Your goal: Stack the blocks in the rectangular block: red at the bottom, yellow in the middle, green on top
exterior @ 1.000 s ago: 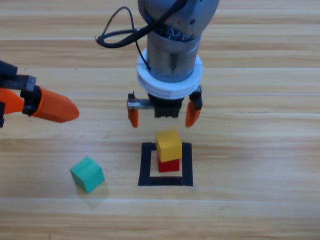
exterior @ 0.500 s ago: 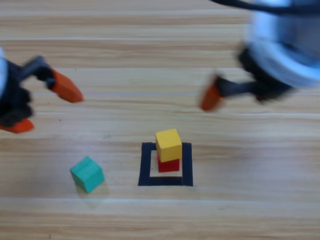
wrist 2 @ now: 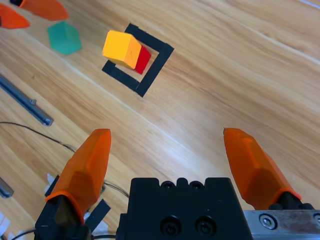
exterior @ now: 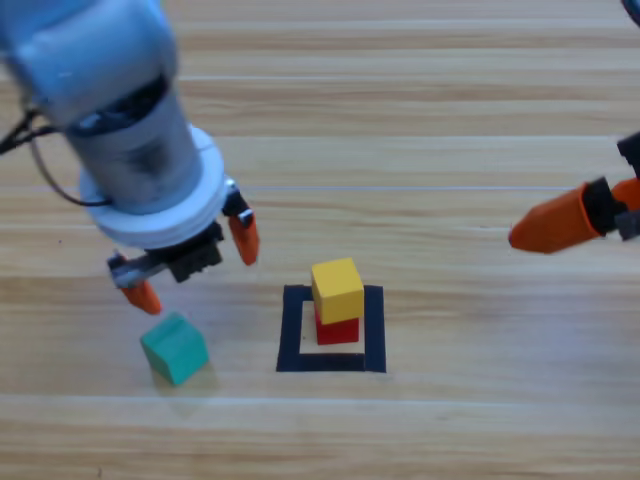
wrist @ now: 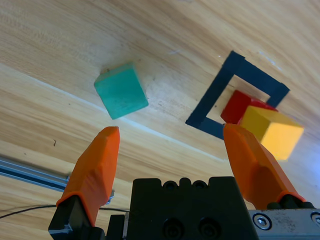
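High view, operator: your left tool (exterior: 190, 262) is hanging just above and behind the green cube (exterior: 174, 347), jaws spread wide and gripping nothing. The green cube is sitting alone on the worktop (exterior: 480, 420), left of the black tape frame (exterior: 331, 359) and apart from it. Inside that frame the red cube (exterior: 338, 328) is resting on the wood with the yellow cube (exterior: 337, 289) sitting on top of it (slightly off square, overhanging toward the frame's far side). Your right tool (exterior: 560, 218) is waiting at the right edge, well apart from the stack; its wrist view is showing its jaws spread and empty.
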Action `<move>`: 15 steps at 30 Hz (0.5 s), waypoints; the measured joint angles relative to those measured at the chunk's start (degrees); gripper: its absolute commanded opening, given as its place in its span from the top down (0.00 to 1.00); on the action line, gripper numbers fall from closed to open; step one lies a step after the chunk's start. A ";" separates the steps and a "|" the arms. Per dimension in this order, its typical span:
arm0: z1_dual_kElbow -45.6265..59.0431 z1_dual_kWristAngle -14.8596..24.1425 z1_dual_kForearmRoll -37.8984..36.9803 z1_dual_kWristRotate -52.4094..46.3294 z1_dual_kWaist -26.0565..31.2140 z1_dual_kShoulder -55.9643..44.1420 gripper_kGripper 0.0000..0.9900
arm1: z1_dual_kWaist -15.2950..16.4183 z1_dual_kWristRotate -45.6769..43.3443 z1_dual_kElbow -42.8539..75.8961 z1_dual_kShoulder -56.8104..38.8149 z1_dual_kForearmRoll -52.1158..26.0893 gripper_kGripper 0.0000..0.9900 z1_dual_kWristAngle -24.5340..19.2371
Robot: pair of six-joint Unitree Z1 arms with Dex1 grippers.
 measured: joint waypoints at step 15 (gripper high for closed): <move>-1.27 -2.48 2.04 -4.80 4.46 5.58 0.08 | -0.23 -0.94 2.50 0.00 -0.42 0.00 2.25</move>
